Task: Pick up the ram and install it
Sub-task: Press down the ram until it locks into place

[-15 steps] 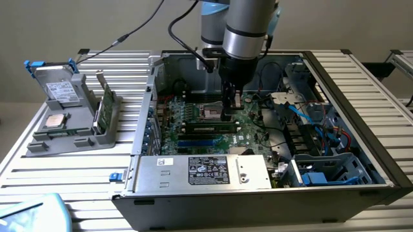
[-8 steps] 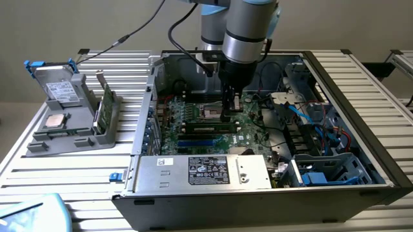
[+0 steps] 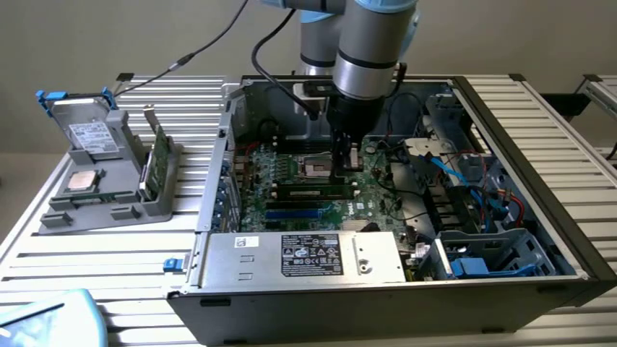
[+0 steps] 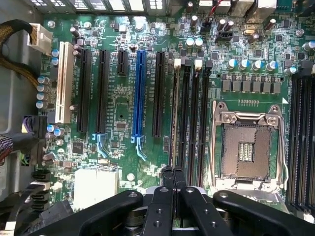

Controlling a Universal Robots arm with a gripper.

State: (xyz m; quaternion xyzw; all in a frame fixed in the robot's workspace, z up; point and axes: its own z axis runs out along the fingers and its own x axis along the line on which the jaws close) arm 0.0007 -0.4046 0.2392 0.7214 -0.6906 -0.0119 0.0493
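Note:
The ram point(image 3: 311, 192) stands in a slot of the motherboard point(image 3: 289, 173) inside the open computer case, just in front of the processor socket. From the wrist view the ram point(image 4: 174, 113) shows edge-on as a thin pale strip in the first of several black memory slots. My gripper point(image 3: 345, 168) hangs low over the board at the end of that strip. Its black fingers point(image 4: 167, 184) are pressed together, so the gripper point(image 4: 173, 173) is shut with nothing between them. Whether the tips touch the ram I cannot tell.
The open processor socket point(image 4: 246, 147) lies beside the memory slots, with expansion slots, one of them blue point(image 4: 139, 93), on the other side. A silver power supply point(image 3: 308, 256) sits at the case front and cables point(image 3: 463, 181) on the exterior view's right. A grey stand point(image 3: 106, 195) holds a drive point(image 3: 89, 130), a chip point(image 3: 82, 181) and a green card point(image 3: 159, 155).

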